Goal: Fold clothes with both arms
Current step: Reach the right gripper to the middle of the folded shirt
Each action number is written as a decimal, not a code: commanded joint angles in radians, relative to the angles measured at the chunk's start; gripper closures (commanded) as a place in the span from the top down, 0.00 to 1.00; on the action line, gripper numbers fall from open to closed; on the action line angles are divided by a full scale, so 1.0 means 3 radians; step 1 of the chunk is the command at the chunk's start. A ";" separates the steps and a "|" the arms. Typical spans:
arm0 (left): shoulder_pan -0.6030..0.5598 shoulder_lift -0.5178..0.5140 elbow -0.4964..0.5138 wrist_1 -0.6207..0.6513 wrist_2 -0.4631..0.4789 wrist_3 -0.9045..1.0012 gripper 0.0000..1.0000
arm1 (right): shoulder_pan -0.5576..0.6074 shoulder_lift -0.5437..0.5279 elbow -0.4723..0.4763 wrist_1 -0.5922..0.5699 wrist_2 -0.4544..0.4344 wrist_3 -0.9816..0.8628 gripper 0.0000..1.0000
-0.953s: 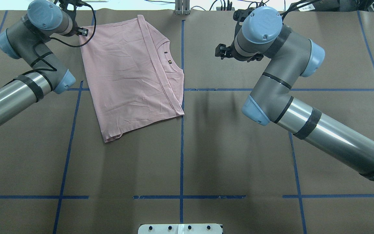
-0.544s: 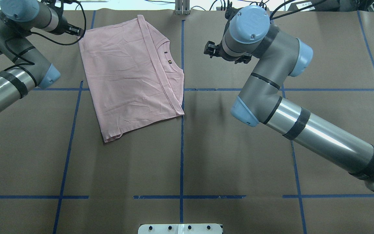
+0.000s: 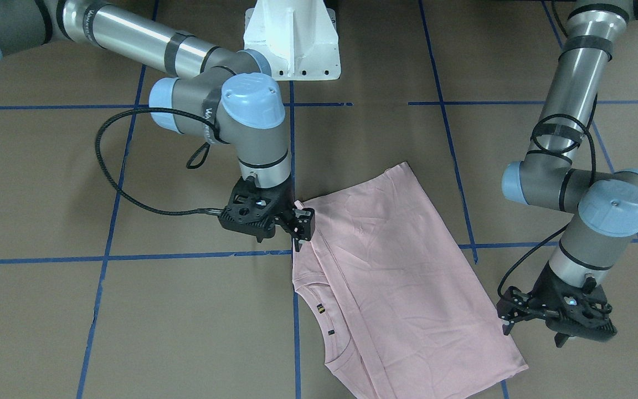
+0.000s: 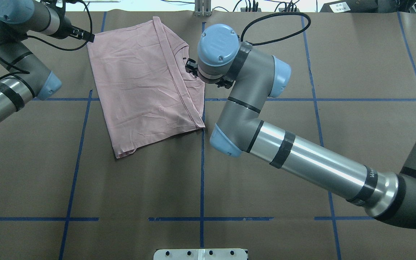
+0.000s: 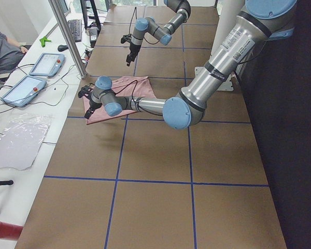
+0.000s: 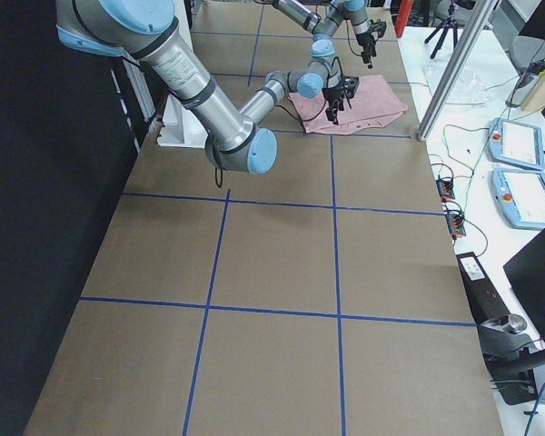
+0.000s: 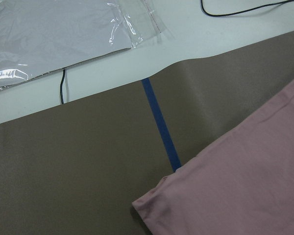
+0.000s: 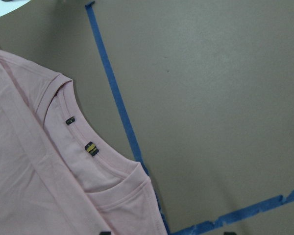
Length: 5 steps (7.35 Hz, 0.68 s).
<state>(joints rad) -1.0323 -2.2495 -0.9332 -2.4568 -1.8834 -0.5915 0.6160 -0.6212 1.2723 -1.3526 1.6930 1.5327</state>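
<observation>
The pale pink T-shirt point(image 4: 143, 83) lies folded flat on the brown table, plain side up, and the dog print is hidden. Its ribbed collar point(image 8: 63, 98) with two small labels faces the middle tape line. My right gripper point(image 3: 280, 238) is open and hangs low over the shirt's collar-side edge. Its dark fingertips just show at the bottom of the right wrist view. In the overhead view the right gripper point(image 4: 191, 68) is mostly hidden under the wrist. My left gripper point(image 3: 530, 332) is open and empty beside the shirt's far corner point(image 7: 152, 205), also seen from overhead point(image 4: 84, 35).
Blue tape lines point(image 4: 202, 173) grid the table. The white pedestal base point(image 3: 291, 44) stands at the robot's side. Past the far edge lie a clear plastic sheet point(image 7: 54, 39), cables, tablets point(image 5: 46, 63) and a metal post point(image 5: 67, 36).
My right arm has swung left from open table to the shirt's collar edge. My left arm drew back left a little, then held beside the shirt's corner. The shirt has not moved.
</observation>
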 commanded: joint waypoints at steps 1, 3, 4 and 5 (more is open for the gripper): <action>0.0000 0.0007 -0.0019 -0.0007 -0.0001 -0.0007 1.00 | -0.0186 0.0174 -0.0262 -0.0006 -0.0115 0.0086 0.76; 0.0000 0.0013 -0.0044 -0.0007 -0.0001 -0.0007 1.00 | -0.0294 0.0164 -0.0324 -0.0001 -0.0258 0.0177 0.74; 0.0000 0.0013 -0.0054 -0.0007 -0.0001 -0.0007 1.00 | -0.0325 0.0169 -0.0365 0.0014 -0.0320 0.0188 0.73; 0.0000 0.0013 -0.0055 -0.0007 -0.0001 -0.0012 1.00 | -0.0365 0.0158 -0.0370 0.0014 -0.0320 0.0198 0.71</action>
<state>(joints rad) -1.0323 -2.2461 -0.9477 -2.4589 -1.8837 -0.5940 0.5222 -0.5718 1.1695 -1.3502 1.6084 1.5851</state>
